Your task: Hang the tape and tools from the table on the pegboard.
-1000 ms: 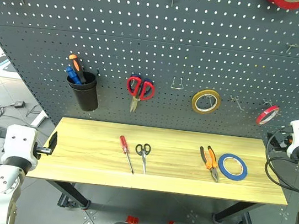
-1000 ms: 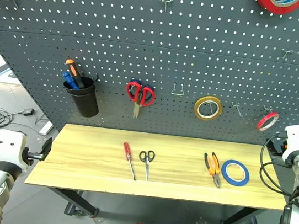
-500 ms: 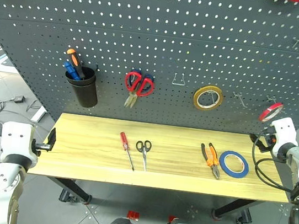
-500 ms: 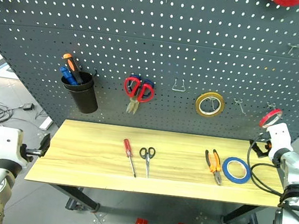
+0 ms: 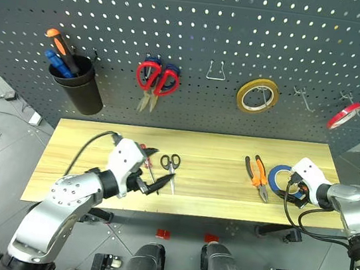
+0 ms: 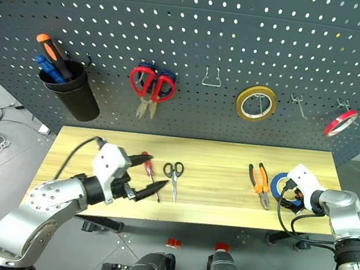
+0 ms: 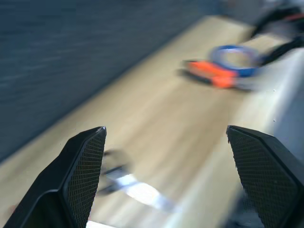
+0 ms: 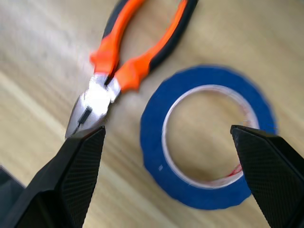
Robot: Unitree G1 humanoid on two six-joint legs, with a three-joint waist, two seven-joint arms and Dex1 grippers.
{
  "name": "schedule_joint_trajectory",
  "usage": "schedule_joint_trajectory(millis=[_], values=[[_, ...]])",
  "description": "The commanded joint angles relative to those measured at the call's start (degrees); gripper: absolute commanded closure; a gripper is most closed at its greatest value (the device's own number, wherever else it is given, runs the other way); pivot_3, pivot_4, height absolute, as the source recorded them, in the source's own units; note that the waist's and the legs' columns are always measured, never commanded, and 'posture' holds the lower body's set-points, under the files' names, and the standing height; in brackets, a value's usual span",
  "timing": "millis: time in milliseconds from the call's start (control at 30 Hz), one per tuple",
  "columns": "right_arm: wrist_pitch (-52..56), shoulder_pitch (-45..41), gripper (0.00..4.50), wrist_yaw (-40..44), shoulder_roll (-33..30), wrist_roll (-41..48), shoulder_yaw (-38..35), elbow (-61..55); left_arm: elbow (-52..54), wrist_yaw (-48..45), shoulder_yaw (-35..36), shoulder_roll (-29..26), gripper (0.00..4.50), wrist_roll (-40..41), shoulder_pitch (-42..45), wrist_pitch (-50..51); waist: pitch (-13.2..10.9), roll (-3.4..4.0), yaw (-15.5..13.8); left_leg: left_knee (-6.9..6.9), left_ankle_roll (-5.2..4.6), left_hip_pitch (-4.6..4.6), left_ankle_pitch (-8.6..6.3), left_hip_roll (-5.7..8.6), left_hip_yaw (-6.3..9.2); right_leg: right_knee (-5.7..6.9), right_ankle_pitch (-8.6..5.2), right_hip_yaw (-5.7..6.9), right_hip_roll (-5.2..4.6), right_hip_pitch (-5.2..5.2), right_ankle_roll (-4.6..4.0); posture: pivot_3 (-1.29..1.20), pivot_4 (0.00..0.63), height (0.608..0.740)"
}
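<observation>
Left pincer (image 6: pixel 147 174) spread wide, empty, poised over the red-handled screwdriver (image 6: pixel 148 169) on the surface (image 5: pixel 212 193), just left of the black-handled scissors (image 6: pixel 174 174). Well right of the scissors, pliers (image 8: pixel 123 61) lying beside the blue tape (image 8: pixel 209 137). Right pincer (image 8: pixel 173 173) gaping wide directly above the tape, holding nothing. Behind the scissors, pegboard (image 5: pixel 202 24).

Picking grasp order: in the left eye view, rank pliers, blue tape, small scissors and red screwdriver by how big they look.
1. Pliers, longest.
2. Small scissors and red screwdriver: unsure, since the left gripper covers part of the screwdriver.
3. Blue tape: unsure, partly behind the right arm.
</observation>
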State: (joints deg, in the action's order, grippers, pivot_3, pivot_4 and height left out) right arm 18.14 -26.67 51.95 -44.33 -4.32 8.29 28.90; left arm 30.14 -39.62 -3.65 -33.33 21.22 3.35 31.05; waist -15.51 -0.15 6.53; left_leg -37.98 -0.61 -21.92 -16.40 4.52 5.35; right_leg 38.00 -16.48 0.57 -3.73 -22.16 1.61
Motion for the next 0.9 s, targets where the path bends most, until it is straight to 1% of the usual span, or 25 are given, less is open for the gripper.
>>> schedule_joint_trajectory(millis=[33,200,300,400,500,600,700,733,767,867,900], values=[[-1.45,-3.56,0.0,1.54,0.5,-2.85,2.98,4.31,-2.08,-4.89,-4.07,-1.18,0.22,-0.09,3.6,-1.18,-0.59,-0.04,0.19,0.0,0.0,-0.01,0.0,-0.04,0.0,0.0,0.01,0.0,0.04,-0.02,-0.02,-0.29,0.334,0.74],[-5.37,-9.74,0.0,2.08,3.13,-6.95,7.61,13.99,-5.99,-6.47,-7.51,1.54,0.22,-0.53,11.14,-1.76,-1.81,-0.36,0.75,-0.04,0.01,-0.05,0.01,-0.16,-0.03,0.03,0.04,-0.01,0.18,-0.08,-0.05,-0.3,0.343,0.74],[-7.25,-13.12,0.0,2.78,4.63,-9.59,10.26,19.57,-8.17,-7.96,-10.17,2.03,0.22,-2.94,14.18,-3.82,-2.1,-0.5,1.24,-0.1,0.12,-0.13,0.07,-0.15,-0.07,0.0,0.07,-0.03,0.19,-0.11,-0.02,-0.3,0.344,0.74],[-8.6,-14.77,0.6,3.52,5.79,-11.88,12.42,22.53,-8.88,-8.75,-11.48,2.7,0.16,-3.4,15.06,-4.85,-2.3,-0.72,1.56,-0.1,0.21,-0.13,0.1,-0.16,-0.14,-0.03,0.07,-0.05,0.19,-0.11,-0.01,-0.3,0.341,0.74],[-8.67,-14.22,1.57,4.7,6.94,-13.55,14.3,22.73,-8.57,-10.26,-12.86,3.64,0.16,-3.07,14.96,-6.39,-2.42,-0.94,1.59,-0.09,0.23,-0.11,0.09,-0.2,-0.14,-0.04,0.07,-0.03,0.21,-0.11,-0.01,-0.29,0.335,0.74],[-9.4,-12.42,2.67,3.64,7.22,-14.62,14.72,21.4,-8.86,-10.9,-13.05,4.68,0.16,-2.97,14.84,-7.85,-2.4,-1.05,1.57,-0.17,0.25,-0.09,0.1,-0.21,-0.11,-0.03,0.11,-0.02,0.22,-0.07,0.05,-0.3,0.325,0.74],[-11.13,-8.44,3.65,0.72,6.52,-15.4,14.5,16.06,-9.23,-11.43,-13.52,5.11,0.16,-3.48,14.77,-9.08,-2.23,-1.32,1.54,-0.24,0.25,-0.02,0.1,-0.21,-0.08,-0.02,0.17,-0.02,0.24,0.01,0.14,-0.3,0.318,0.74],[-11.07,-6.6,3.81,-0.08,6.1,-15.49,14.15,13.34,-9.1,-12.03,-13.57,5.04,0.16,-3.5,14.49,-10.16,-2.21,-1.36,1.54,-0.26,0.26,0.01,0.11,-0.23,-0.06,-0.02,0.2,-0.02,0.26,0.04,0.16,-0.3,0.318,0.74],[-10.93,-5.48,3.81,-0.55,5.82,-15.53,13.89,11.7,-9.13,-12.47,-13.63,5.06,0.16,-3.55,14.34,-10.97,-2.21,-1.37,1.53,-0.28,0.27,0.01,0.11,-0.24,-0.05,-0.01,0.23,-0.02,0.26,0.04,0.16,-0.31,0.316,0.74],[-11.15,0.96,3.81,-7.76,2.62,-16.74,10.05,0.94,-8.03,-14.57,-14.13,3.94,0.16,-2.54,13.55,-10.43,-2.2,-1.36,1.41,-0.31,0.29,0.0,0.12,-0.23,-0.04,0.0,0.27,-0.02,0.26,0.03,0.18,-0.31,0.313,0.74],[-10.97,2.37,3.81,-9.03,1.67,-16.82,8.86,-1.95,-7.85,-15.14,-14.27,3.65,0.16,-2.49,13.5,-10.44,-2.21,-1.34,1.34,-0.29,0.3,-0.02,0.13,-0.23,-0.01,0.0,0.27,-0.01,0.27,0.01,0.18,-0.31,0.313,0.74]])
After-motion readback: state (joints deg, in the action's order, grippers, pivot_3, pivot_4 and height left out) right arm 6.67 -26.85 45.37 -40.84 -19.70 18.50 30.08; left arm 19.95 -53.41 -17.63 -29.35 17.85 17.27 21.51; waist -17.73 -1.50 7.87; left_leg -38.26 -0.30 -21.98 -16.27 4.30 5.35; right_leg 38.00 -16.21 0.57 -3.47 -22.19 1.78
